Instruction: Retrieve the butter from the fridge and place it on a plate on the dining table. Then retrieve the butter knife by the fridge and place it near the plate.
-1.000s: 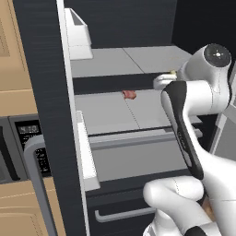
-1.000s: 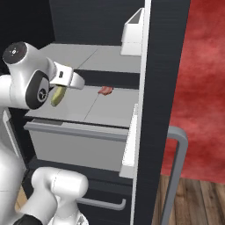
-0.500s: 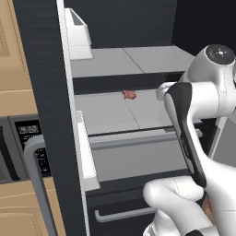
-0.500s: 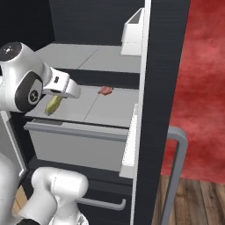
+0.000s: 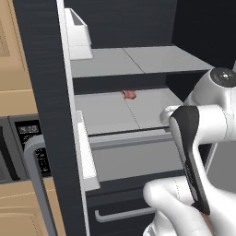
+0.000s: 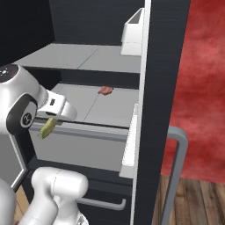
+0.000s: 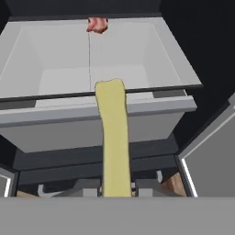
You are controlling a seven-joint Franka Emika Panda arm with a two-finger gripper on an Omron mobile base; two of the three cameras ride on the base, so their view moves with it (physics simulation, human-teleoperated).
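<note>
- Gripper [image 6: 47, 127]: closed on the butter [image 6: 47, 127], at the end of the white arm [image 6: 19, 105], just in front of the fridge [image 6: 160, 66] interior.
- Butter, right base view: small olive-yellow stick, tilted, hanging below the hand, in front of the grey front edge of the open drawer [image 6: 79, 143].
- Butter, hand view [image 7: 113, 137]: long pale yellow bar running up from between the fingertips, its far end overlapping the drawer's front wall [image 7: 92, 126].
- Drawer, hand view: open grey bin, pale inside, seen from above and in front.
- Red food item [image 7: 97, 24]: small, lying on the grey shelf behind the drawer; also seen on the lower shelf [image 5: 129, 110] in the left base view [image 5: 129, 94] and in the right base view [image 6: 105, 90].
- Fridge door [image 5: 48, 92]: matte black, swung open, seen edge-on, with a white door bin [image 5: 77, 34] near the top and a grey bar handle [image 5: 37, 179] outside.
- Upper shelf [image 5: 133, 60]: grey, above the shelf carrying the red item.
- Lower fridge drawer [image 5: 120, 213]: black front with a grey horizontal handle, below the open bin.
- Red wall [image 6: 204, 88] and wooden floor [image 6: 197, 200]: right of the door in the right base view.
</note>
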